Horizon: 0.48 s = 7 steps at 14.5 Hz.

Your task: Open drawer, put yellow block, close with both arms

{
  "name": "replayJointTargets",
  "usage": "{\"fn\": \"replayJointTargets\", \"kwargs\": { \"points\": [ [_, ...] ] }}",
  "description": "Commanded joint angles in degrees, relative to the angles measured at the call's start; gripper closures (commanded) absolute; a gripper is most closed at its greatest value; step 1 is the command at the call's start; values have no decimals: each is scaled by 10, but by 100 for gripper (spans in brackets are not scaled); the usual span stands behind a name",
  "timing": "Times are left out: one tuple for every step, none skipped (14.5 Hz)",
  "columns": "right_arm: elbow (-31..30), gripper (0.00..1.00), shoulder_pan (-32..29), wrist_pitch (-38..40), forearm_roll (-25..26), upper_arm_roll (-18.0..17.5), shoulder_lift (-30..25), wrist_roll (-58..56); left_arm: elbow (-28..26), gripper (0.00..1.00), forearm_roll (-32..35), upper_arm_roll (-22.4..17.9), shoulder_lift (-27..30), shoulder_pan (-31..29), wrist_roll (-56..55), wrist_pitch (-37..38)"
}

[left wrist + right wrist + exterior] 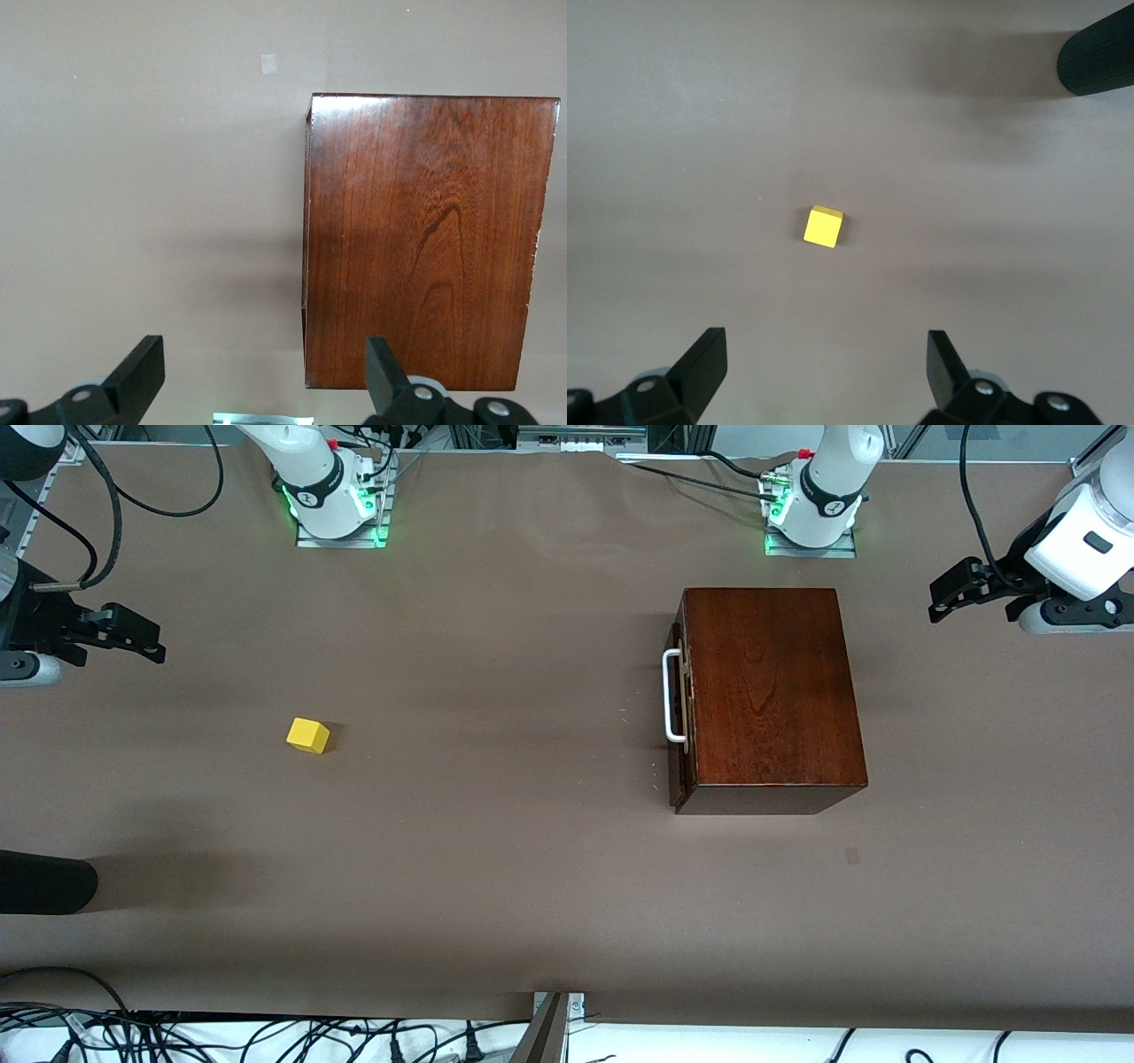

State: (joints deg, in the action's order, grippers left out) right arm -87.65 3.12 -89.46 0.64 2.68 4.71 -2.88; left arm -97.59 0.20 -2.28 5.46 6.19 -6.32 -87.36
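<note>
The left gripper (pixel 952 598) hangs with its black fingers (pixel 142 372) spread wide and empty, over bare table at the left arm's end, beside the glossy mahogany box (pixel 771 691). The drawer (pixel 680 708) is shut — its white U-shaped handle (pixel 671 695) faces the right arm's end. The right gripper (pixel 133 638) is likewise wide and empty, up over the matte brown table (pixel 496 850). The yellow block (pixel 307 736) — a small plain cube — lies near it on the table, well apart from the box.

Glossy wooden box (pixel 775 686), matt table (pixel 496 868)
</note>
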Motion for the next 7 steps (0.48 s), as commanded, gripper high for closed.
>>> {"fn": "replayJointTargets", "kwargs": {
  "points": [
    [-2, 0, -2, -2, 6, -3, -3, -6, -4, 0, 2, 2, 16, -4, 10, 4],
    [-3, 0, -2, -2, 6, -3, -3, -6, 0, 0, 2, 2, 16, -3, 10, 6],
    [-3, 0, -2, -2, 6, -3, -3, -6, 11, 0, 2, 1, 7, -3, 10, 7],
    [-3, 0, -2, -2, 6, -3, -3, -6, 20, 0, 3, 1, -1, -3, 8, 9],
    [-3, 0, -2, -2, 6, -3, -3, -6, 20, 0, 3, 1, -2, -3, 6, 9],
    [-3, 0, -2, -3, 6, -3, -1, -6, 20, 0, 3, 1, -2, -3, 6, 8],
    [-3, 0, -2, -2, 6, -3, 1, -6, 20, 0, 3, 1, -2, -3, 6, 8]
  ]
}}
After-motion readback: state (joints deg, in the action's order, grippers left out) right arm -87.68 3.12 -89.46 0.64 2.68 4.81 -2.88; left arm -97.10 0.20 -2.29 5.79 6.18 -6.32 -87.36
